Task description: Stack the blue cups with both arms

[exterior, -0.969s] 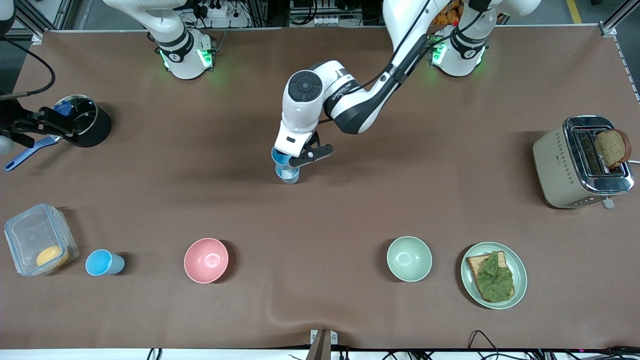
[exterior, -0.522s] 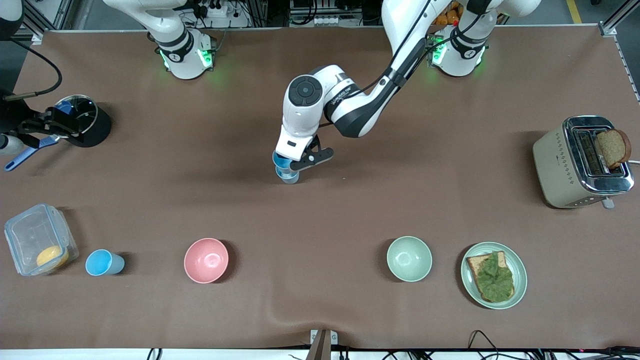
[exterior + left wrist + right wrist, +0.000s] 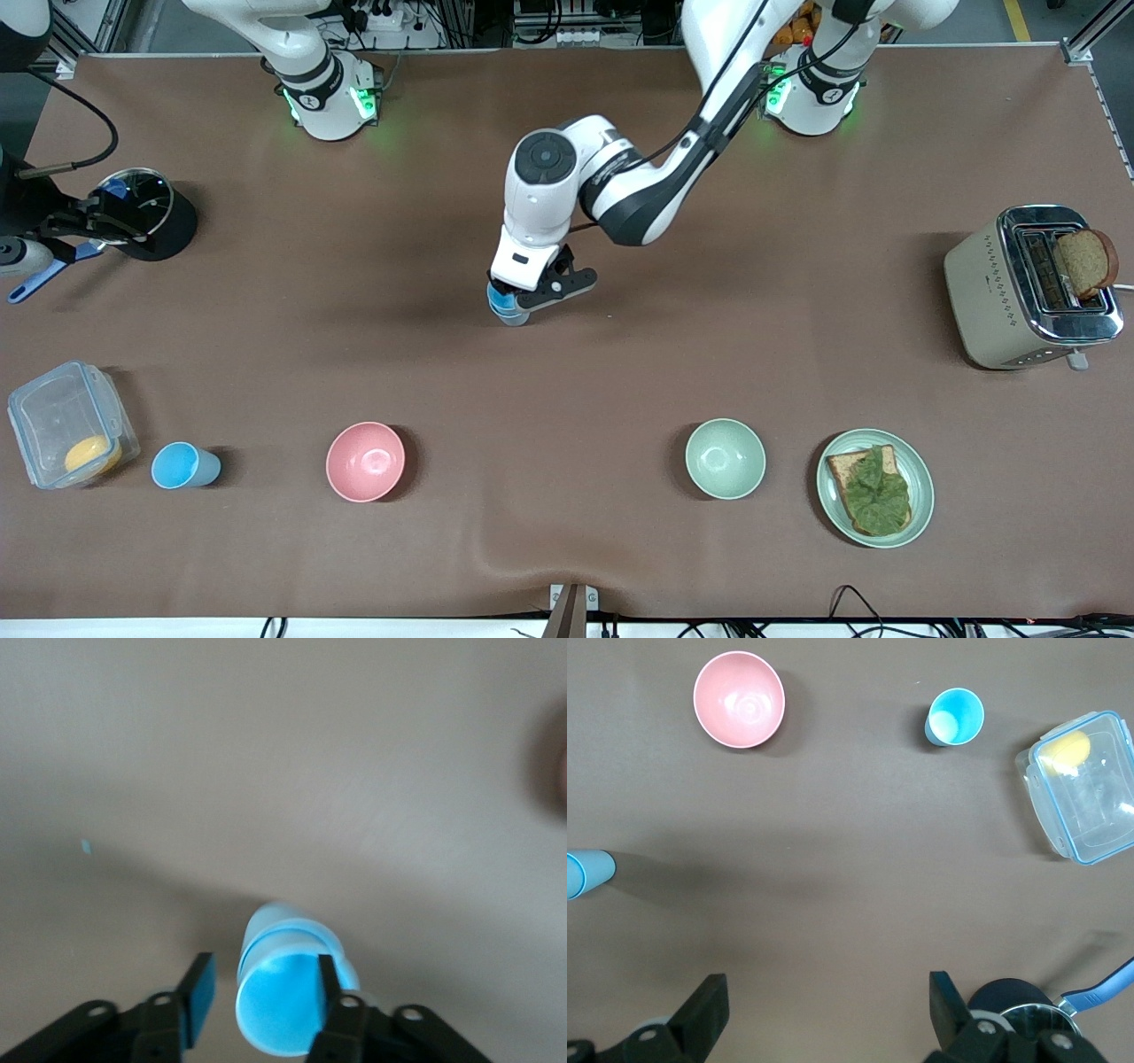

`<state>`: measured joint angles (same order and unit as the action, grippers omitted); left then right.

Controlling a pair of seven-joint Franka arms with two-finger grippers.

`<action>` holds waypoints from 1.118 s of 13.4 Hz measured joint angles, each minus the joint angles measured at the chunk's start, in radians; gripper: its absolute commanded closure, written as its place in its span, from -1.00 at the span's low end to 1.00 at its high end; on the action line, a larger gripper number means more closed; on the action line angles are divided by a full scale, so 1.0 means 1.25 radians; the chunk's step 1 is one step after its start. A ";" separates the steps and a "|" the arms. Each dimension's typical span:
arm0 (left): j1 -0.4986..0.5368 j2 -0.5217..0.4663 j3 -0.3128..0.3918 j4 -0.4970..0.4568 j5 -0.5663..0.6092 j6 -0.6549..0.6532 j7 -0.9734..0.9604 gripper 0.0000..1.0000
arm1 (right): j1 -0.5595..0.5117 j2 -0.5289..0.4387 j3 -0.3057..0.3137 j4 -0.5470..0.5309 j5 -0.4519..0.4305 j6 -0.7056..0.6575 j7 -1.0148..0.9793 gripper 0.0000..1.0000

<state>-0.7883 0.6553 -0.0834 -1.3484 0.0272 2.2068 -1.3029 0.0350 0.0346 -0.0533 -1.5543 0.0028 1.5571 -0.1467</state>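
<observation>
Two blue cups (image 3: 508,308) stand nested at the table's middle, the brighter one (image 3: 279,1005) inside the paler one (image 3: 266,923); the stack also shows in the right wrist view as blue cups (image 3: 585,873). My left gripper (image 3: 523,294) (image 3: 264,983) hangs low over the stack and is open: one finger stands clear of the cup wall, the other is at the rim. A third blue cup (image 3: 183,465) (image 3: 955,716) stands alone nearer the camera toward the right arm's end. My right gripper (image 3: 84,223) (image 3: 828,1001) waits open and empty beside the black pot.
A black pot (image 3: 158,217) (image 3: 1014,1010) with a blue handle sits by the right gripper. A clear container (image 3: 66,424), pink bowl (image 3: 365,461), pale green bowl (image 3: 725,458) and plate with toast (image 3: 833,501) line the near side. A toaster (image 3: 992,292) stands at the left arm's end.
The left gripper opened, setting the brighter cup into the paler one, and its fingers have parted from the cup. The right arm has barely shifted.
</observation>
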 measured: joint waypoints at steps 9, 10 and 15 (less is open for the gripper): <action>0.346 -0.357 0.044 0.004 0.107 -0.371 0.614 -1.00 | 0.000 0.000 0.000 -0.002 -0.001 -0.001 0.000 -1.00; 0.389 -0.379 0.044 0.001 0.101 -0.410 0.708 -1.00 | 0.000 0.000 0.000 -0.002 -0.002 -0.002 0.000 -1.00; 0.499 -0.411 0.044 -0.037 0.017 -0.492 0.831 -1.00 | 0.000 0.000 0.001 -0.002 -0.002 -0.003 0.000 -1.00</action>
<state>-0.1640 0.1411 -0.0286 -1.3951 0.0485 1.5915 -0.2640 0.0352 0.0346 -0.0526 -1.5567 0.0006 1.5536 -0.1467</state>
